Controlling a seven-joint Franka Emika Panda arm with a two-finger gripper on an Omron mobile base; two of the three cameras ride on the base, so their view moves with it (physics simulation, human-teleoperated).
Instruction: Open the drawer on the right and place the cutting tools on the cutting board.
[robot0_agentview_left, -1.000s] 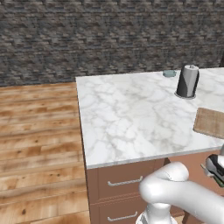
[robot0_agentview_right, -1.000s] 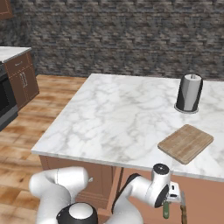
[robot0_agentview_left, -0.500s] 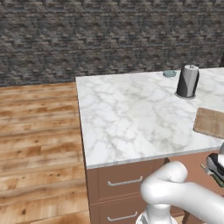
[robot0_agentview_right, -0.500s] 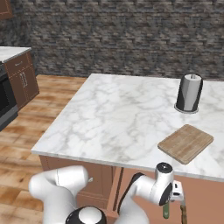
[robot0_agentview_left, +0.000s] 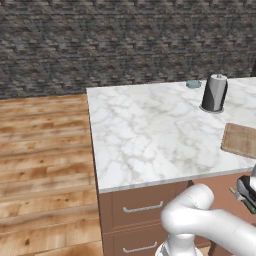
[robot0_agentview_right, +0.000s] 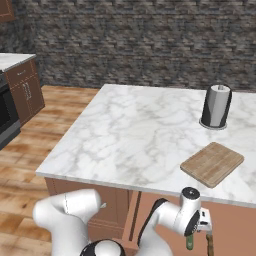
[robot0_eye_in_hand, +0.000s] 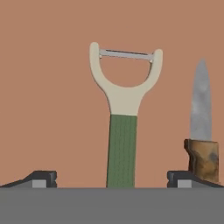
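The drawer stands open, and its plain brown floor (robot0_eye_in_hand: 52, 87) shows in the hand view. On it lies a peeler (robot0_eye_in_hand: 122, 144) with a dark green handle and a pale Y-shaped head. A knife (robot0_eye_in_hand: 201, 127) with a brown handle and grey blade lies beside it. My gripper (robot0_eye_in_hand: 113, 179) hangs open just above the peeler's handle, one fingertip on each side, touching nothing. In the right base view the gripper (robot0_agentview_right: 200, 231) is below the counter edge, with the green peeler (robot0_agentview_right: 190, 243) under it. The tan cutting board (robot0_agentview_right: 212, 162) (robot0_agentview_left: 242, 140) lies bare on the marble counter.
A tall grey cylinder (robot0_agentview_right: 216, 106) (robot0_agentview_left: 214, 93) stands on the counter behind the board. A small teal thing (robot0_agentview_left: 193, 84) sits near the far edge. Shut drawers with metal handles (robot0_agentview_left: 142, 207) are on the counter's left front. A dark oven (robot0_agentview_right: 7, 117) stands far left.
The hand has edged slightly to the right over the open drawer. The jaws stay wide and nothing has been picked up.
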